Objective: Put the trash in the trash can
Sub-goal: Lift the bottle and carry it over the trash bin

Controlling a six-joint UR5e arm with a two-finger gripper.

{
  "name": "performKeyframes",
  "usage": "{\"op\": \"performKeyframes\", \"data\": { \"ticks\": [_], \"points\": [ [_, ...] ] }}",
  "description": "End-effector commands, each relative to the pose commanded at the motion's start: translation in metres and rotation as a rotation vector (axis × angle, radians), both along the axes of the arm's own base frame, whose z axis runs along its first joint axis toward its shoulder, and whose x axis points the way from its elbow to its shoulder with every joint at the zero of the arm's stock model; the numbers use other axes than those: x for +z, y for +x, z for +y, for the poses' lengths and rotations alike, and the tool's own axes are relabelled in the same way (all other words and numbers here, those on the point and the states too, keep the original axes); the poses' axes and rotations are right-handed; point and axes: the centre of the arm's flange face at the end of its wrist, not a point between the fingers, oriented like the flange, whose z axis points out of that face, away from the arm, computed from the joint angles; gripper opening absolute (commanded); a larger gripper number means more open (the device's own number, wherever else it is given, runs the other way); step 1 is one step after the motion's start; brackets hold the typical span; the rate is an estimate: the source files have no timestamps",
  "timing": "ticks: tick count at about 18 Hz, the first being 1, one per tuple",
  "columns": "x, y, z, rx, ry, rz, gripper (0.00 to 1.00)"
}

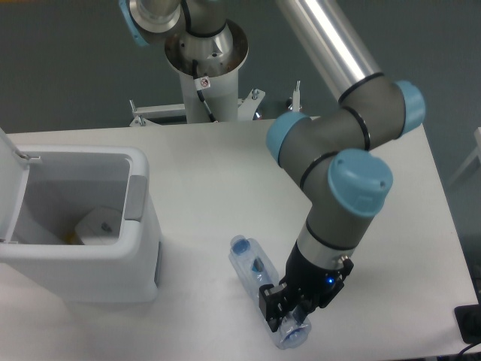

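The clear bluish plastic bottle (255, 274) is held up above the table right of centre, its blue cap (240, 245) pointing to the far left. My gripper (287, 310) is at the bottle's base end, with its dark fingers (268, 299) on either side of the bottle. They hold it. The white trash can (139, 263) stands at the left with its lid (11, 177) up and its grey latch panel (136, 197) facing right. A white crumpled piece (101, 226) lies inside it, with something yellowish beside it.
The arm's base column (204, 71) stands at the table's far edge with a white bracket (161, 111) beside it. The arm's elbow joints (338, 150) hang over the right half of the table. A dark object (470, 323) sits at the right front corner.
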Motion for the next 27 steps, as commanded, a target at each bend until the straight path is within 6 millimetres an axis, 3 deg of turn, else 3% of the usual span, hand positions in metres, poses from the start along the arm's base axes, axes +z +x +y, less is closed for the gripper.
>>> {"op": "performKeyframes", "data": {
  "ticks": [3,5,8,13,16,19,23,27],
  "points": [
    [0.055,0.018,-0.007,-0.03,0.122,0.029,0.42],
    [0.08,0.026,-0.01,-0.045,0.184,0.059,0.42],
    [0.141,0.049,-0.019,-0.095,0.33,0.112,0.42],
    [0.193,0.064,-0.026,-0.154,0.455,0.117,0.42],
    [0.204,0.09,-0.024,-0.202,0.509,0.054,0.42],
    [0.196,0.121,-0.013,-0.248,0.507,0.017,0.43],
    [0.166,0.168,-0.002,-0.293,0.458,-0.038,0.43],
    [0.144,0.199,0.015,-0.311,0.391,-0.016,0.45]
  ]
}}
